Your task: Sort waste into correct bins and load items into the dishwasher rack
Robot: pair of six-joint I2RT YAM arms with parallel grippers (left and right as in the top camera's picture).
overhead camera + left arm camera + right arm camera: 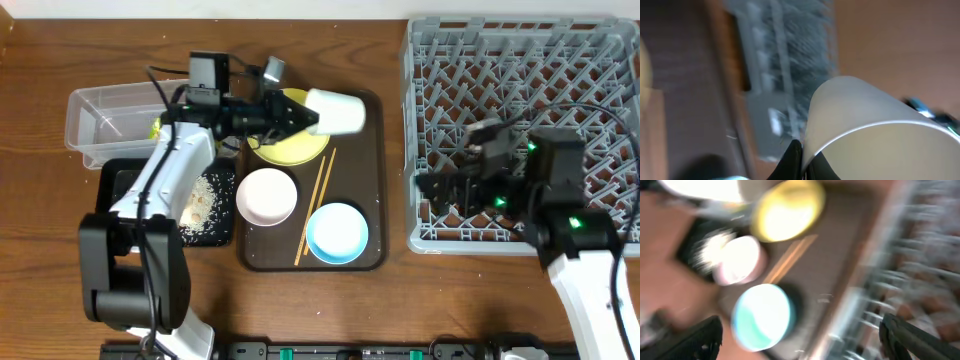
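The left pincer (308, 118) is pinching the rim of the pale cup (335, 110), one finger (792, 160) inside the mouth and the other outside. The cup is up off the bench, lying on its side with its base toward three o'clock. From above it sits over the twelve o'clock end of the brown tray (378, 200), overlapping the three o'clock edge of the yellow plate (285, 145).

On that tray, the white bowl (266, 196) is at six o'clock from the plate, and the light blue bowl (337, 232) is at four o'clock from the white one. The chopsticks (315, 205) lie slantwise between the two bowls.

At nine o'clock from the tray, the black tray (120, 180) holds rice scraps (205, 205). The clear tub (100, 125) is at twelve o'clock from the black tray.

The right pincer (447, 188) is spread wide and holds nothing. It hangs over the seven o'clock corner of the dishwasher rack (520, 60), pointing toward nine o'clock. Its own camera view is blurred.
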